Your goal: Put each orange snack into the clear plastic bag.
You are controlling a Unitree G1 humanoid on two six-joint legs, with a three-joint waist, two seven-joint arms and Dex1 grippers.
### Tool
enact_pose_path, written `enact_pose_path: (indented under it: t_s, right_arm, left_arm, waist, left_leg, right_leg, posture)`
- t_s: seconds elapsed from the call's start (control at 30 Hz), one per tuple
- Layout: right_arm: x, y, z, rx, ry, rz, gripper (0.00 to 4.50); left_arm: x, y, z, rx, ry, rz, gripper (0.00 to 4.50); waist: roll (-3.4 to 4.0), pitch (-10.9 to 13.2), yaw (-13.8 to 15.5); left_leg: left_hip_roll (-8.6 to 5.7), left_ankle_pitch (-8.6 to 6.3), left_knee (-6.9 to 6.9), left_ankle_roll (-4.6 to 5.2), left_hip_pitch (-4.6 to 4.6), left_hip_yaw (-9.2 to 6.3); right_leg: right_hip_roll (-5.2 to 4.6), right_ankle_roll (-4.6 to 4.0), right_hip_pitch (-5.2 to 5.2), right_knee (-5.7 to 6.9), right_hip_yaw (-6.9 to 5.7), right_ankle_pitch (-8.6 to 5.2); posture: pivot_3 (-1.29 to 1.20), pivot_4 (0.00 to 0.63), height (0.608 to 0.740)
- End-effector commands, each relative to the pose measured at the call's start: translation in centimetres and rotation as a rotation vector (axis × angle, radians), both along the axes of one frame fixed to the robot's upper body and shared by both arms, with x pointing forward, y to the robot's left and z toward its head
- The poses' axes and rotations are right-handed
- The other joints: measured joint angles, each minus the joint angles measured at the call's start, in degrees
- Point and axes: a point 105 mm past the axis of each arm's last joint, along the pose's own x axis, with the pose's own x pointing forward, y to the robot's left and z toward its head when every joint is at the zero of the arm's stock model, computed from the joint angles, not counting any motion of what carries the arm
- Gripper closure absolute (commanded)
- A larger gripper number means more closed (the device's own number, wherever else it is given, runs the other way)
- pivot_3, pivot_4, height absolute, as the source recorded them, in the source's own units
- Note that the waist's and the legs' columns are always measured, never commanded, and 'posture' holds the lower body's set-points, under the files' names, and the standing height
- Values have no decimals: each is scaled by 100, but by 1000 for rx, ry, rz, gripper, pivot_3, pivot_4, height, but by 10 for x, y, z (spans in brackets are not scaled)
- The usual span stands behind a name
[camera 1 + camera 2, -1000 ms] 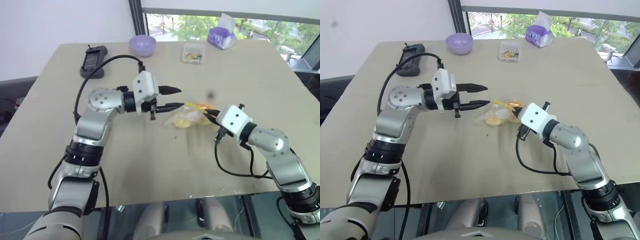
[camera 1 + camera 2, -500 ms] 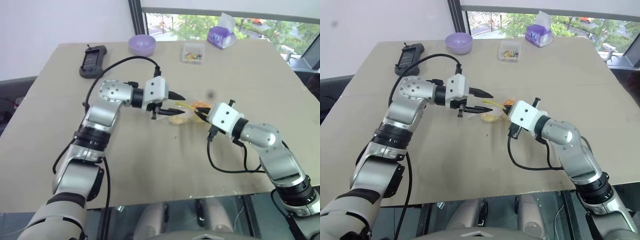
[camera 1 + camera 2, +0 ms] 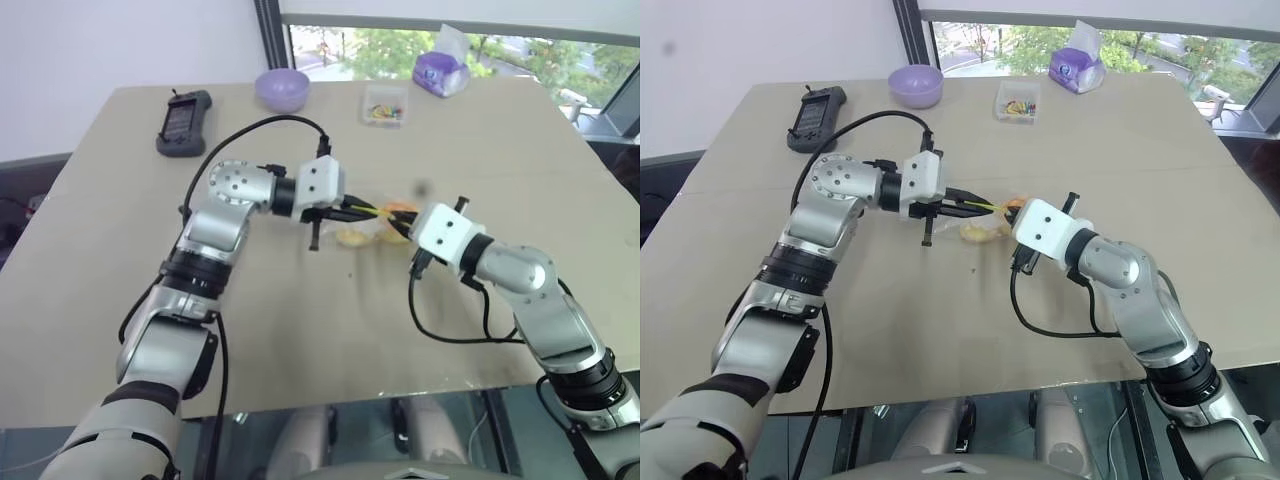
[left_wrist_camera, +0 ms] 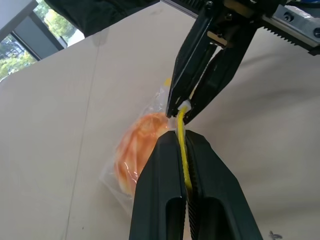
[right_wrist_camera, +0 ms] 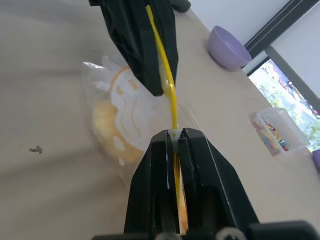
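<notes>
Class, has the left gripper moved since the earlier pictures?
Yes. The left gripper has moved right, away from the black remote, onto the clear bag.

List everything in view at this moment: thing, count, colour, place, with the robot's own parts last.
Clear plastic bag: one, transparent with yellow strip, table centre, strip pinched by both grippers.
Orange snack: two seen, orange-yellow, inside the bag.
Bowl: one, purple, far edge.
Sweets box: one, clear, coloured sweets, far edge.
Tissue packet: one, purple, far right.
Handheld device: one, dark grey, far left.
Table: one, beige.
Left gripper: black, shut on the strip.
Right gripper: black, shut on the strip.
</notes>
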Motion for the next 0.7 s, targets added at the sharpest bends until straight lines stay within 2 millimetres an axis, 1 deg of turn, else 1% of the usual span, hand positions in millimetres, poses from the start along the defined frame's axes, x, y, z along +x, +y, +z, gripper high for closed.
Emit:
enact_pose_path:
  t_s: [0.03, 0.13, 0.3, 0.6, 0.7]
  right_arm:
    - [0, -8, 1, -30, -30, -42, 4500]
    - [0, -11, -3, -47, -20, -51, 4500]
    - [1, -17, -9, -91, -10, -61, 4500]
    - [5, -25, -7, -109, -20, -88, 4500]
    - [4, -23, -5, -101, -14, -74, 4500]
  left_arm:
    - [-15, -1, 18, -57, -90, -52, 4463]
    - [-20, -2, 17, -69, -100, -50, 4463]
    - [-22, 0, 17, -86, -98, -23, 4463]
    - [-21, 4, 15, -100, -75, 28, 4463]
    - [-21, 3, 16, -111, -71, 36, 4463]
  waist:
    - [0, 0, 1]
    - [0, 0, 4]
    - [0, 0, 4]
    - [0, 0, 4]
    - [0, 0, 5]
  left_leg:
    - [0, 0, 0, 0, 0, 0]
    - [0, 0, 0, 0, -1, 0]
    - [0, 0, 2, 0, -1, -1]
    - [0, 0, 2, 0, -1, -1]
    - [0, 0, 2, 0, -1, 0]
  right_leg:
    - [0, 0, -1, 0, 0, 0]
    - [0, 0, -2, 1, 1, 0]
    - [0, 0, -2, 3, 1, 0]
    - [0, 0, -2, 4, 1, 0]
    - [0, 0, -2, 3, 1, 0]
  posture:
    - [0, 150, 740]
    - [0, 150, 740]
    - [0, 150, 740]
    - [0, 150, 740]
    - [0, 150, 740]
